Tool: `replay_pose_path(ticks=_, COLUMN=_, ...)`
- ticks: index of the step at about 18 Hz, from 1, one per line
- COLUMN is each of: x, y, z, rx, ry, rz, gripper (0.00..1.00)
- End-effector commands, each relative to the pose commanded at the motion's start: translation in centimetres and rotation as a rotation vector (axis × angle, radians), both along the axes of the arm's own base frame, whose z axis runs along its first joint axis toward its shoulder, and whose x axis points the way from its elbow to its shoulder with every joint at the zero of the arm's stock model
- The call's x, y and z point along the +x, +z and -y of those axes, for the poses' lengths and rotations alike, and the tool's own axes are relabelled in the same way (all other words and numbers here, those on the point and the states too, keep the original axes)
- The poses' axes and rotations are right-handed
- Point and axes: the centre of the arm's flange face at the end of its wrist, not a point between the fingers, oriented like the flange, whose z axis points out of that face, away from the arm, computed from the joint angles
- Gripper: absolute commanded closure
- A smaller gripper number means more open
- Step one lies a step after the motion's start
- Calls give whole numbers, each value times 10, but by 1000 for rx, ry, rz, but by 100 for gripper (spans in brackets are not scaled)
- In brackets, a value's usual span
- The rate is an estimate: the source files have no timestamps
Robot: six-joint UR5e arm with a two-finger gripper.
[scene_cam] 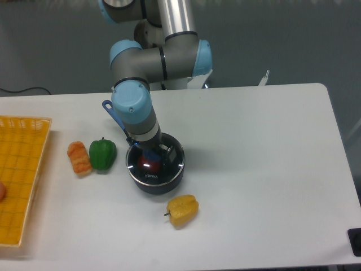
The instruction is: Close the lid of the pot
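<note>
I see the lid (156, 164) lying flat on the pot (155, 183), which sits near the middle of the table (265, 158) with its blue handle pointing back-left. My hand (152, 152) is down over the lid's knob; I cannot tell whether it grips or has let go. Something red shows through the glass. A yellow pepper (183, 209) lies just in front, a green pepper (102, 153) to the left.

White tabletop (254, 158) carries all items. Green pepper (102, 153) stands upright just left of the gripper (152, 153). Orange-brown bread roll lies beside the green pepper on its far side from the gripper. Yellow pepper (182, 209) lies below and slightly right of the gripper. Yellow basket (20, 175) sits far left, at the frame edge.
</note>
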Motion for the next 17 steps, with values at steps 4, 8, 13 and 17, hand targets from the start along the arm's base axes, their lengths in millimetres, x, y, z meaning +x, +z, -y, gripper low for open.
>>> replay_pose_path(ticks=4, x=-13, y=21, z=-3, rx=35, ry=16, rz=-13, gripper=0)
replay_pose_path(ticks=8, x=-29, y=51, z=-8, rx=85, ry=31, rz=-48, gripper=0)
replay_pose_path(ticks=13, x=-42, y=60, z=-3, rx=103, ry=53, rz=-51, gripper=0)
replay_pose_path(ticks=17, x=-47, y=65, z=1, rx=102, ry=8, rz=-60, gripper=0)
